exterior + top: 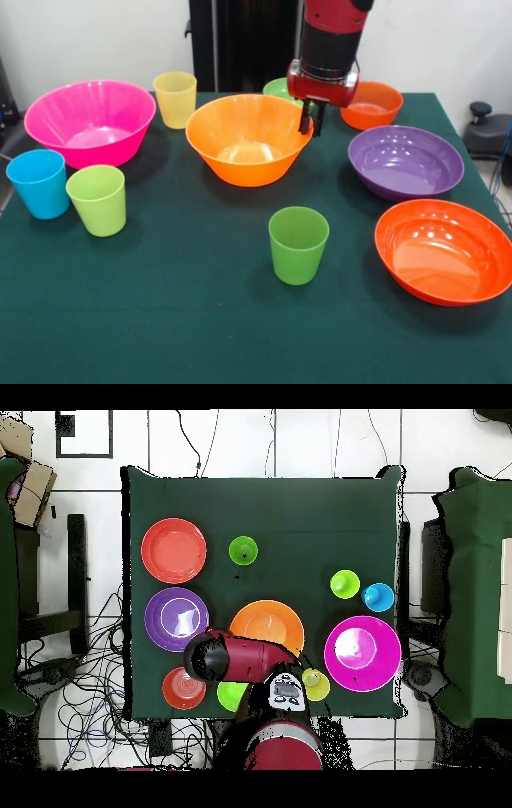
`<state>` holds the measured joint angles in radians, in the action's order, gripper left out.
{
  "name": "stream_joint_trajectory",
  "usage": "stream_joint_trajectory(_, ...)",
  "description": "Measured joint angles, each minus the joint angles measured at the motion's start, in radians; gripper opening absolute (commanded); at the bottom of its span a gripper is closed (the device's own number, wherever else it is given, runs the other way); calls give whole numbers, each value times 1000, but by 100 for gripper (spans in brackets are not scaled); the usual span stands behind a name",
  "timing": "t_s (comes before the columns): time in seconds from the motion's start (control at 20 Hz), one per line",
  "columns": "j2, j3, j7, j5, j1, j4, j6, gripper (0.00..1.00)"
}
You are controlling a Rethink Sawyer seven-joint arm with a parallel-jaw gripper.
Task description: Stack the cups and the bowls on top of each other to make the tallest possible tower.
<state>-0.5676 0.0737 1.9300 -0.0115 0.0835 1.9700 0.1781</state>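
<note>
No writing can be read on any piece. The large glossy orange plastic bowl [249, 138] stands empty mid-table, as do the large pink bowl [90, 120], the medium purple bowl [406, 160] and the shallow red-orange bowl [445, 250]. The ribbed yellow cup [175, 98], blue cup [38, 182], lime cup [97, 198] and darker green cup [298, 243] stand upright, unstacked. The red and black arm's gripper [310, 118] hangs at the orange bowl's rim, fingers pressed close together, holding the rim

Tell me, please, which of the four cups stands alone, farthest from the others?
The darker green cup, alone at mid-table; the yellow, blue and lime cups cluster around the pink bowl.
</note>
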Motion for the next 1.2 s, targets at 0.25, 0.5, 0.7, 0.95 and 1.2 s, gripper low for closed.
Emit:
stream_joint_trajectory(0.25, -1, -2, 0, 0, 4, 0, 0, 0)
stream_joint_trajectory(0.5, -16, -8, 0, 0, 19, -6, 35, 0)
stream_joint_trajectory(0.7, -37, -12, 0, -1, 42, -43, 130, 0)
stream_joint_trajectory(0.95, -38, -17, 0, -1, 67, -115, 241, 0)
stream_joint_trajectory(1.2, -14, -22, 0, -1, 85, -224, 343, 0)
